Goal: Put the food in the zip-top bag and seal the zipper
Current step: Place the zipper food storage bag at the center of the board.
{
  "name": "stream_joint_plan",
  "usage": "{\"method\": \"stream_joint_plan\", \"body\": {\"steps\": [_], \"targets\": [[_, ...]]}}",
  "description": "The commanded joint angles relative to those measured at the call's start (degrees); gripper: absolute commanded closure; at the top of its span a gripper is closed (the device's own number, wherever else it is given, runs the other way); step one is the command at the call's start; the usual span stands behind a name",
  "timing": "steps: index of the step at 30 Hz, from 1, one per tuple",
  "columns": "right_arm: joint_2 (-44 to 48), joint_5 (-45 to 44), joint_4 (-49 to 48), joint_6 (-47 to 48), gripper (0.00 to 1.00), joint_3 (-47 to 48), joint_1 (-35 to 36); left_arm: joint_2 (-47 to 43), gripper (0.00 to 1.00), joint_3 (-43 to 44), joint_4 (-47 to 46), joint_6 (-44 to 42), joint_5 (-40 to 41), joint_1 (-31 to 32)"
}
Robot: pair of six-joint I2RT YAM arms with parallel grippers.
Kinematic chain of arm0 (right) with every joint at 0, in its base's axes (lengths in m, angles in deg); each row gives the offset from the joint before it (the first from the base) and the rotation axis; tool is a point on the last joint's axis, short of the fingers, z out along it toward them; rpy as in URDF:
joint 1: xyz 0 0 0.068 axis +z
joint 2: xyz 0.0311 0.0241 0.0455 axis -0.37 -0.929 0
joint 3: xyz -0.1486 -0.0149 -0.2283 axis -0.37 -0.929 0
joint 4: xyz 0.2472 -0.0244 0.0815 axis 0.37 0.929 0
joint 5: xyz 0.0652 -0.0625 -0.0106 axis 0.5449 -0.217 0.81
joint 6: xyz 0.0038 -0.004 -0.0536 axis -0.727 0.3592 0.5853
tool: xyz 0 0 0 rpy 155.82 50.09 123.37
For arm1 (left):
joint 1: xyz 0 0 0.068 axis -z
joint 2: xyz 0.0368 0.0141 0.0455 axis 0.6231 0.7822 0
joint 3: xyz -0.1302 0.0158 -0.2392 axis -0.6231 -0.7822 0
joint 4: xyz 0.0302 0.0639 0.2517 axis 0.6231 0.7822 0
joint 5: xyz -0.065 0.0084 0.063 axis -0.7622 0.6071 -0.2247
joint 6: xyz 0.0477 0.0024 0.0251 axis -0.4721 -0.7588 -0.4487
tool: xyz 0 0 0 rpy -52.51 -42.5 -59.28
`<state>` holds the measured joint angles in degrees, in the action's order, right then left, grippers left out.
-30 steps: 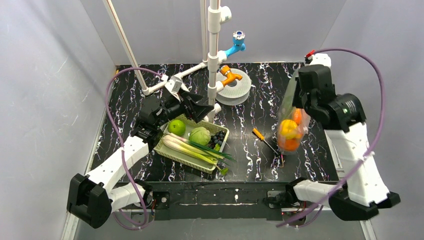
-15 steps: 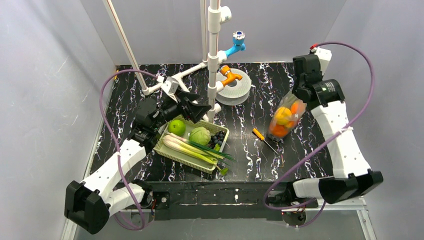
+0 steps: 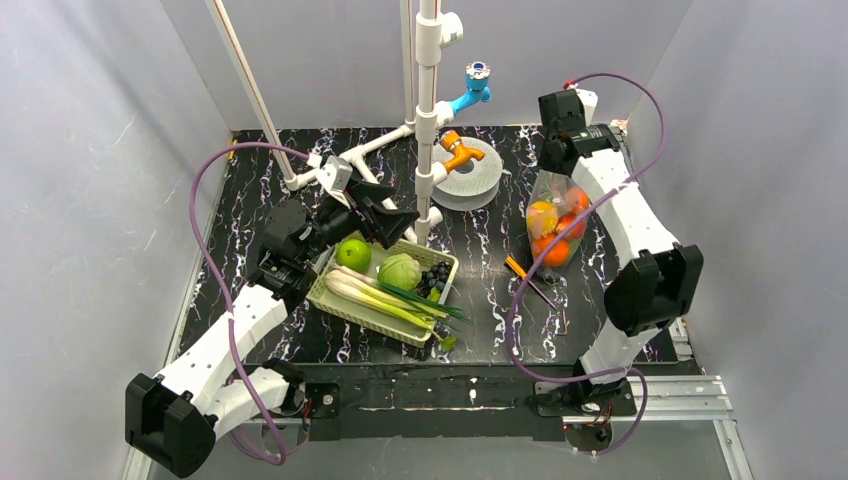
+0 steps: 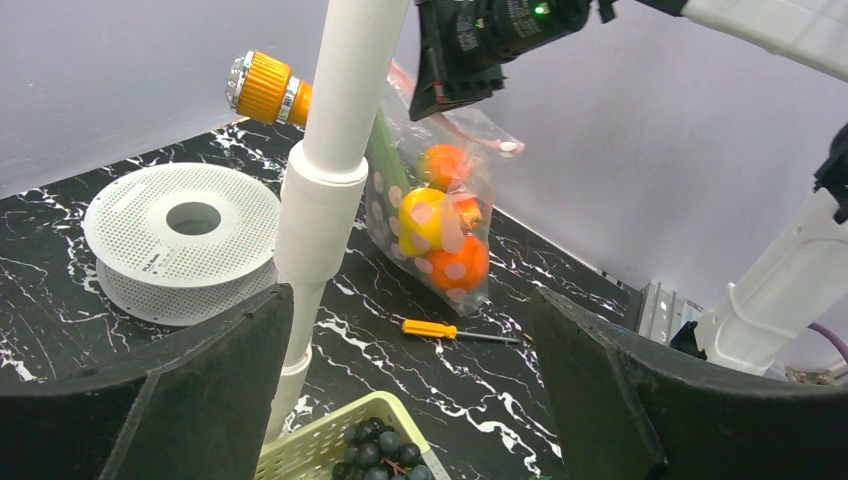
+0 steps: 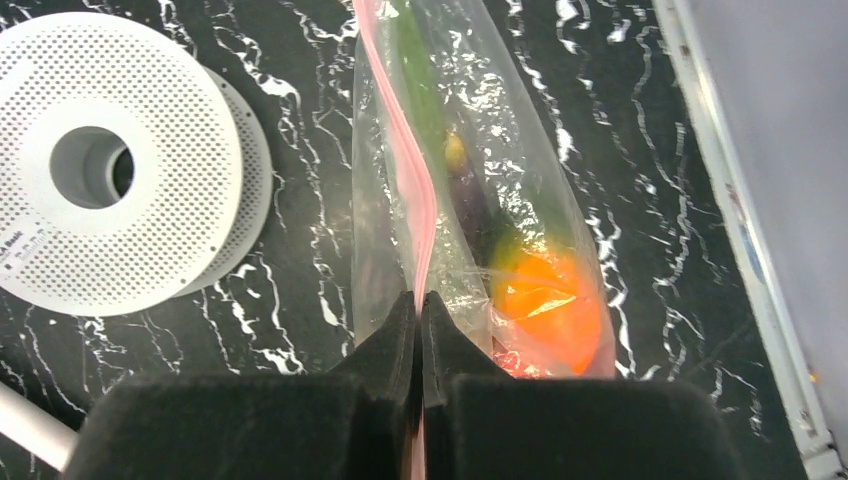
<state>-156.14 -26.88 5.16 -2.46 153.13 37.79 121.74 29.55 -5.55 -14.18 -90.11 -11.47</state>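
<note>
bag [image 3: 553, 225] hangs from the right hand [image 5: 420, 303] over the far right of the bench [image 3: 500, 320], between the spool [image 3: 470, 175] and the right edge. the right hand is closed tight on the pink zipper [image 5: 405, 170] at the bag's top edge; in the right wrist view the strip runs away from the pinch and its near end disappears between the fingers. whether the zipper is pressed closed along its length cannot be told.

food sits low in the bag: a yellow fruit [image 4: 422, 218], an orange fruit [image 4: 458, 268] below it, another orange one [image 4: 445, 162] above. a green cucumber [image 5: 420, 80] lies along the bag; in the left wrist view the white pipe [image 4: 320, 200] hides most of it. a reddish bit beside the yellow fruit is too blurred by the plastic to name. whether the bag's bottom touches the bench cannot be told.

screwdriver [image 3: 520, 270] lies on the bench just beside the bag, on its near side.

left hand [image 3: 398, 208] is wide open and holds nothing, over the far edge of the basket [image 3: 345, 300]. its fingers cut off the lower corners of its own view, and only a corner of the basket shows there.
</note>
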Motion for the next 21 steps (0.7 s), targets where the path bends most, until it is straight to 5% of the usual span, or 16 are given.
{"method": "stream_joint_plan", "body": {"steps": [1,8,14,18,21], "targets": [[-5.05,4.44,-2.25,-1.43,0.99,4.81,-0.24,-1.51,0.14,-0.33,-0.69,-1.21,0.53,-0.09],[-13.43,1.92,-1.21,0.48,0.99,7.98,-0.43,-0.71,0.14,-0.35,-0.71,-1.02,0.15,-0.06],[-21.31,-12.00,5.62,1.70,0.98,15.11,-1.68,-0.31,0.14,-0.39,-0.68,-1.20,0.28,-0.09],[-22.30,-10.93,4.32,3.77,0.91,15.14,-2.30,-0.33,0.14,-0.33,-0.71,-1.02,0.11,-0.11],[-21.53,-5.70,3.96,4.44,0.77,16.10,-1.44,-0.46,0.14,-0.48,-0.73,-1.10,0.21,-0.10]]}}
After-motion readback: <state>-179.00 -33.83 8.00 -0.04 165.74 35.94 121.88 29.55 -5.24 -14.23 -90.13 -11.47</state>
